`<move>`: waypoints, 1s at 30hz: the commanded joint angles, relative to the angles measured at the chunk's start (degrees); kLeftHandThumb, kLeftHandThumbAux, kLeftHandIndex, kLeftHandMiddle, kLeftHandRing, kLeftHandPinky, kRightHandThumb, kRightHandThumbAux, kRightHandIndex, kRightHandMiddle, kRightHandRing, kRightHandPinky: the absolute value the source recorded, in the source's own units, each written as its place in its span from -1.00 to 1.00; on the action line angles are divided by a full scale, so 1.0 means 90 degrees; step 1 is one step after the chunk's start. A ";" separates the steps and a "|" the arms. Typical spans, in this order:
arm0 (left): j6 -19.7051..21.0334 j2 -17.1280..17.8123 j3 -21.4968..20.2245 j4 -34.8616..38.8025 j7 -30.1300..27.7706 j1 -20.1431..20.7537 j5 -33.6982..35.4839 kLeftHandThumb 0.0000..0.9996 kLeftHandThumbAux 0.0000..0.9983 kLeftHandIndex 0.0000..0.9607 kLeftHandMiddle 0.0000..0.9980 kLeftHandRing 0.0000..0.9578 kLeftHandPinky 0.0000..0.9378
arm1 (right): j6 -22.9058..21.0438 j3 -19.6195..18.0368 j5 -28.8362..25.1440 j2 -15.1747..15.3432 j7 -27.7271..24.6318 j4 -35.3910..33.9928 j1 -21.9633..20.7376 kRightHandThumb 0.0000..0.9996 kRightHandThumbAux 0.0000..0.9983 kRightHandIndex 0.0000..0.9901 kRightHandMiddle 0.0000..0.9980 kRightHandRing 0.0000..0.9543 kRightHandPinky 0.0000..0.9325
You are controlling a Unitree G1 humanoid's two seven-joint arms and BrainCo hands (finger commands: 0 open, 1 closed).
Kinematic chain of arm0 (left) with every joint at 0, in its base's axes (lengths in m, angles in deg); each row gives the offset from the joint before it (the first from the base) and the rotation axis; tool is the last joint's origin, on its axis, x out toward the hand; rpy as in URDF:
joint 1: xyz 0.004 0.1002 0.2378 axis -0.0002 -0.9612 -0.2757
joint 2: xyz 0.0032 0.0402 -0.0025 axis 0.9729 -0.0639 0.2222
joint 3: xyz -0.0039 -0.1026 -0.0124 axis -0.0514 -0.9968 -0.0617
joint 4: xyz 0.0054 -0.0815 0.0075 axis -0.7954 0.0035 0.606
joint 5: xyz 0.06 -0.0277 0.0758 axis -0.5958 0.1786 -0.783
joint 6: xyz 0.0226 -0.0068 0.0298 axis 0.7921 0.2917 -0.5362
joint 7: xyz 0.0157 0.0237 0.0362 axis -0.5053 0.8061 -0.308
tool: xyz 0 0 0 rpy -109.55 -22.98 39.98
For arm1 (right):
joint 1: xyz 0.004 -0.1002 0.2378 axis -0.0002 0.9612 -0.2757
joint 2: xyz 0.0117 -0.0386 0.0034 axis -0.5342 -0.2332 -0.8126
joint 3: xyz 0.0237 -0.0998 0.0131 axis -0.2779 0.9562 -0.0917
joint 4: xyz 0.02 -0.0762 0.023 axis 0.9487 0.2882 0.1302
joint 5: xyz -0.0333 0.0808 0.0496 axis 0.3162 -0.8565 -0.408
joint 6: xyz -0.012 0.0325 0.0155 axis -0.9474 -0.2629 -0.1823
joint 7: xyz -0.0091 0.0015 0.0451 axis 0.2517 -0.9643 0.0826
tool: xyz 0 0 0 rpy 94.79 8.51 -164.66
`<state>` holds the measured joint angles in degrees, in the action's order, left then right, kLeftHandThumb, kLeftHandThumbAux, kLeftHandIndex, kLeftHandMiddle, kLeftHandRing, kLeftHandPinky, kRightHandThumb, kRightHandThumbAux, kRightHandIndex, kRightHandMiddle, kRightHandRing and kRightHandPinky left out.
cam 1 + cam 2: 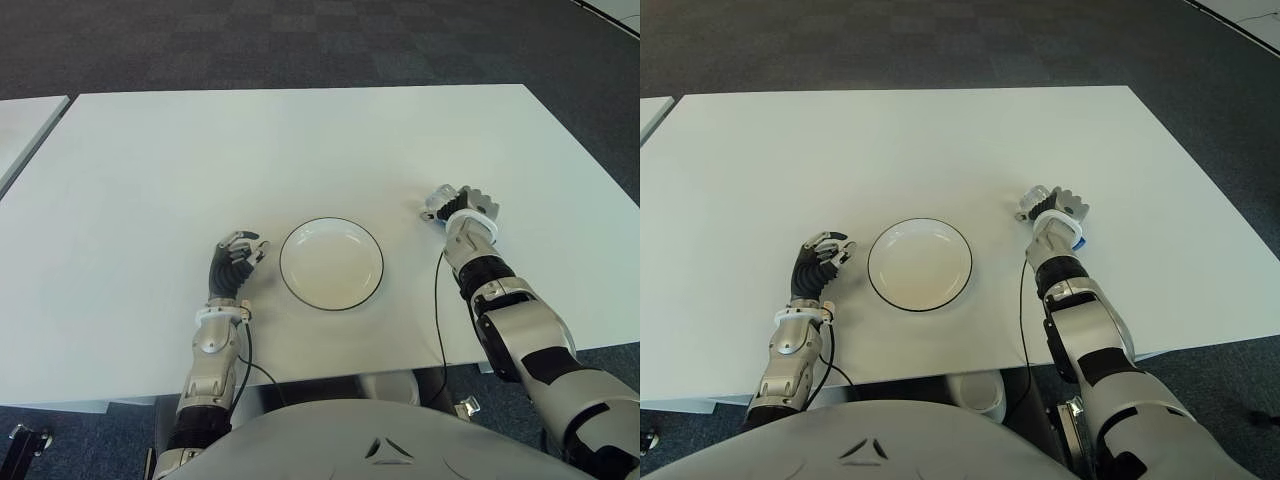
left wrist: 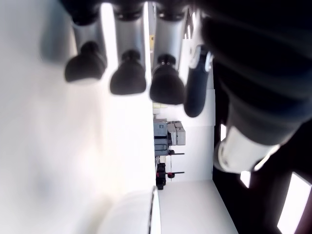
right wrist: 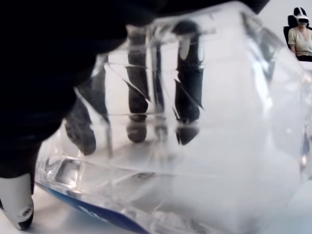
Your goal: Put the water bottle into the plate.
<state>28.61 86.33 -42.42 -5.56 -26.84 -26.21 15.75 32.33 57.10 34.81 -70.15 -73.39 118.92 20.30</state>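
Dark carpet surrounds white table [image 1: 300, 140]; right hand [image 1: 468, 212] fingers grasp water bottle [image 3: 195, 146], left hand [image 1: 233, 262] fingers closed.

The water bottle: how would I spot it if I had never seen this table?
Start at the white table and find the round white plate near its front edge. Look to the robot's right of it, where the right hand is closed around the water bottle. It is the only clear, crinkly plastic thing there.
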 commanded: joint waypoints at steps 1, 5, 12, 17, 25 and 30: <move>0.0334 -0.0062 -0.0043 0.0014 0.0105 -0.0135 -0.0002 0.40 0.44 -0.09 0.69 0.76 0.80 | 0.0054 -0.0234 -0.0621 -0.0362 -0.0181 0.0608 0.0827 0.39 0.42 -0.12 -0.11 -0.12 0.05; 0.0470 -0.0097 -0.0036 0.0172 0.0114 -0.0161 -0.0013 0.40 0.44 -0.09 0.68 0.76 0.80 | 0.0230 -0.0348 -0.0703 -0.0330 -0.0087 0.0563 0.0844 0.39 0.43 -0.12 0.14 0.22 0.40; 0.0714 -0.0156 -0.0047 0.0367 0.0155 -0.0181 -0.0041 0.40 0.44 -0.09 0.69 0.77 0.82 | 0.0362 -0.0348 -0.0719 -0.0275 -0.0093 0.0432 0.0872 0.39 0.45 -0.12 0.45 0.55 0.69; 0.0882 -0.0189 -0.0038 0.0477 0.0217 -0.0178 -0.0087 0.40 0.44 -0.09 0.69 0.77 0.82 | 0.0443 -0.0288 -0.0685 -0.0244 -0.0109 0.0303 0.0920 0.39 0.45 -0.12 0.51 0.60 0.72; 0.0950 -0.0230 -0.0034 0.0561 0.0313 -0.0184 -0.0175 0.40 0.44 -0.09 0.69 0.77 0.81 | 0.0619 -0.0339 -0.0709 -0.0228 0.0105 0.0070 0.1061 0.39 0.46 -0.12 0.59 0.65 0.73; 0.1030 -0.0247 -0.0034 0.0612 0.0315 -0.0192 -0.0185 0.40 0.44 -0.09 0.68 0.77 0.81 | 0.0771 -0.0518 -0.0835 -0.0245 0.0356 -0.0155 0.1198 0.39 0.46 -0.12 0.60 0.67 0.74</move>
<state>36.09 84.42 -43.02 0.25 -24.70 -27.09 14.52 39.04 53.00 31.36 -69.10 -68.57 115.28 24.14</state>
